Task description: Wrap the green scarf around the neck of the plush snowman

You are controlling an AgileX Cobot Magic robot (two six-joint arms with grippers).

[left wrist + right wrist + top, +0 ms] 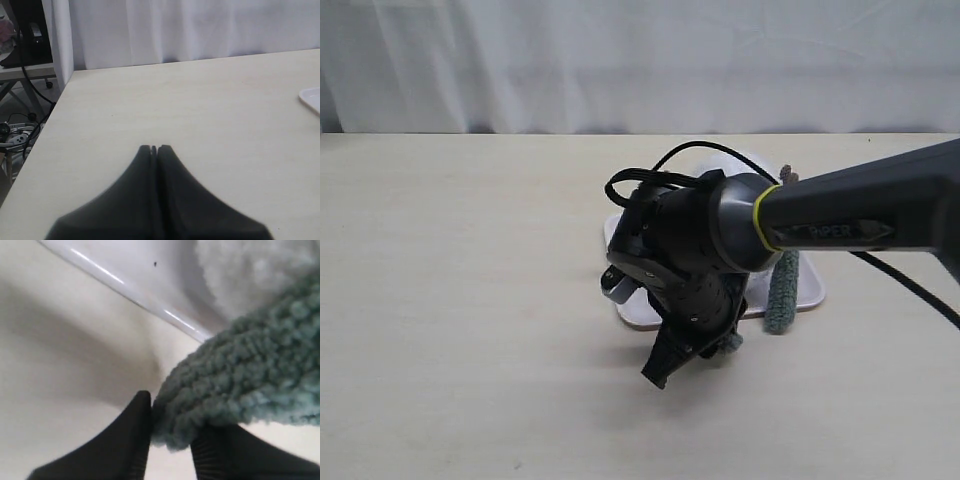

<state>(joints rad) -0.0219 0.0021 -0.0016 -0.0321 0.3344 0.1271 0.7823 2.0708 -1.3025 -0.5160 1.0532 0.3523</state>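
Observation:
My right gripper (172, 420) is opening around the fuzzy rounded end of the green scarf (245, 375), just past the rim of the white tray (125, 290). White fluff of the plush snowman (250, 275) lies behind the scarf; its neck is hidden. In the exterior view the right arm reaches across the tray (810, 295) and covers most of the snowman (750, 162). The right gripper (685, 360) hangs low by the tray's front edge. A stretch of the scarf (785, 290) lies along the tray's right side. My left gripper (154, 148) is shut and holds nothing, over bare table.
A white curtain hangs behind the light wooden table. Black cables (640, 178) loop over the right wrist and trail off to the right. The left wrist view shows the table's far-left edge with cables on the floor (15, 132), and a corner of the tray (311, 97).

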